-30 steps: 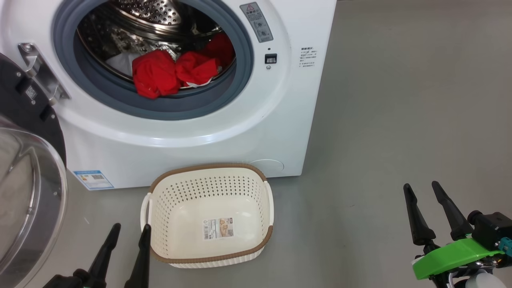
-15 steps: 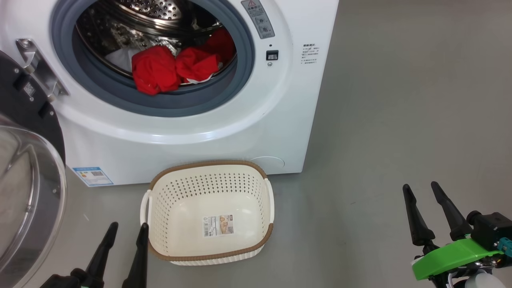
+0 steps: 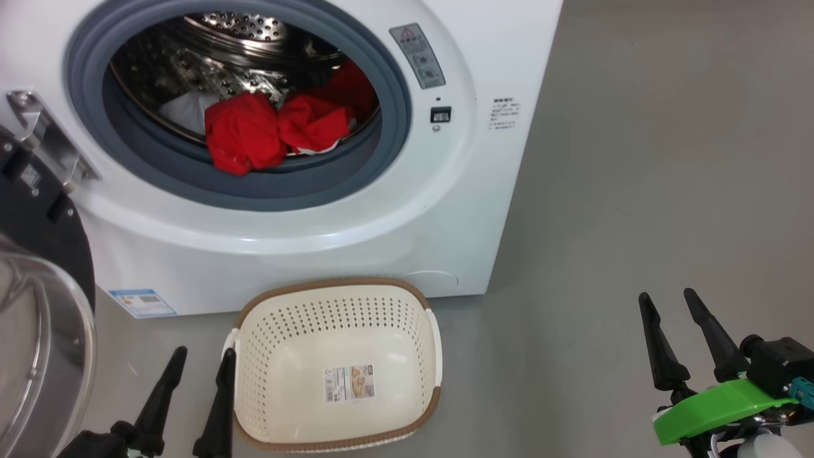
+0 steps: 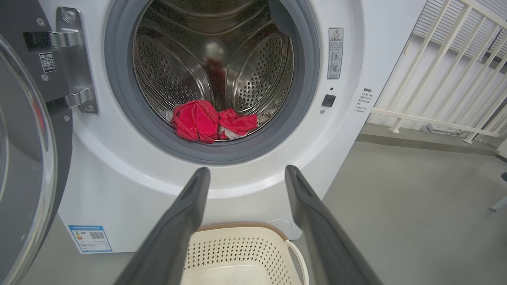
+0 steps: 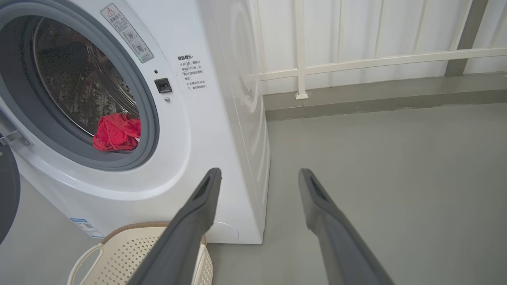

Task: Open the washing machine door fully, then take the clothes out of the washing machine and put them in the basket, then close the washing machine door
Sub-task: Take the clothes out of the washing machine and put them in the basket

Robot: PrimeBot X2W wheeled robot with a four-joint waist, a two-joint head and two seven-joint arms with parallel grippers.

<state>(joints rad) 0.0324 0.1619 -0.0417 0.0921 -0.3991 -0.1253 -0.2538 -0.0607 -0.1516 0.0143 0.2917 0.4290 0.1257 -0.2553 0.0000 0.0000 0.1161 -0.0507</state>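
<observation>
Holds left tool (image 3: 203,353) & right tool (image 3: 668,296) low, spread wide, empty — has door (image 3: 44,254) swung clear & basket (image 3: 331,283) parked below machine (image 3: 356,216) opening, for dropping clothes (image 3: 267,130) straight in.

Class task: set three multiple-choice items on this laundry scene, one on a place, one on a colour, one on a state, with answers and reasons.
1. Where are the clothes? A in the basket; B in the drum; C in mid-air.
2. The basket's rim is: A brown; B blue; C green.
3. The washing machine door is: A shut; B swung open; C removed.
Answers: 1 B, red fabric lies inside the steel drum. 2 A, a brown band tops its cream walls. 3 B, it hangs aside, the opening uncovered.
</observation>
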